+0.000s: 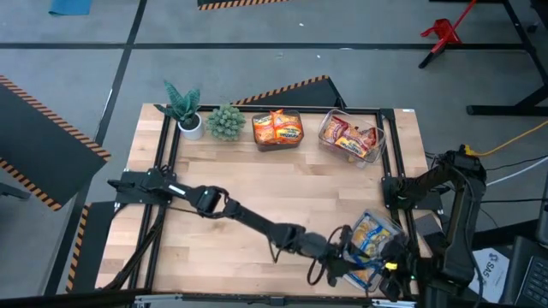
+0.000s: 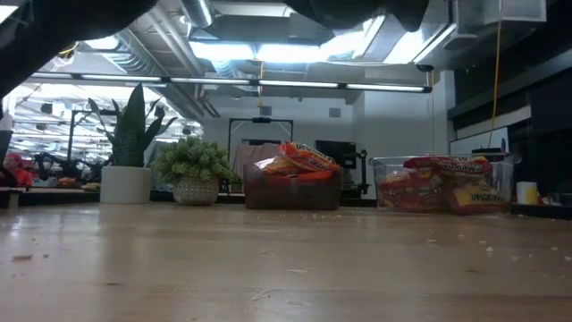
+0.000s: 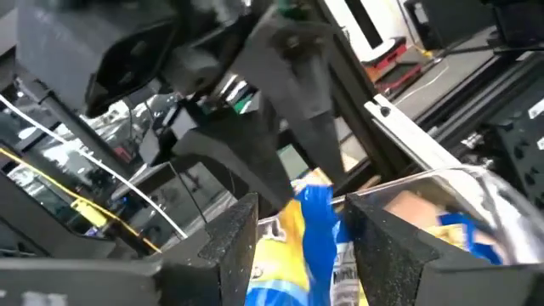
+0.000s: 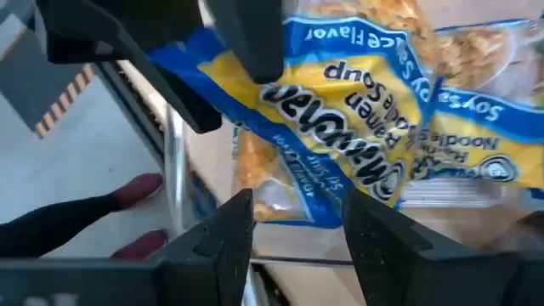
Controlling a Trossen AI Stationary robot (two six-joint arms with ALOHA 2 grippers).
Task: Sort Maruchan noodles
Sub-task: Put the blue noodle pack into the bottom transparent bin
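The blue-and-yellow Maruchan noodle packets lie in a clear bin at the near right corner of the counter. One blue packet from this pile stands between the left gripper and the right gripper, which meet over that bin. In the left wrist view a twisted blue-and-yellow edge of a packet runs up through the gap between the left jaws, which stand apart around it; whether they press on it cannot be told. In the right wrist view the right jaws are also apart, just in front of the packet's printed face, with a slice of it showing between them; contact cannot be told either.

Farther back along the counter's far edge, orange packets fill a second bin, and red-brown packets fill a third clear bin beside it. Left of these stand two potted plants: a bushy one and a tall spiky one in a white pot.
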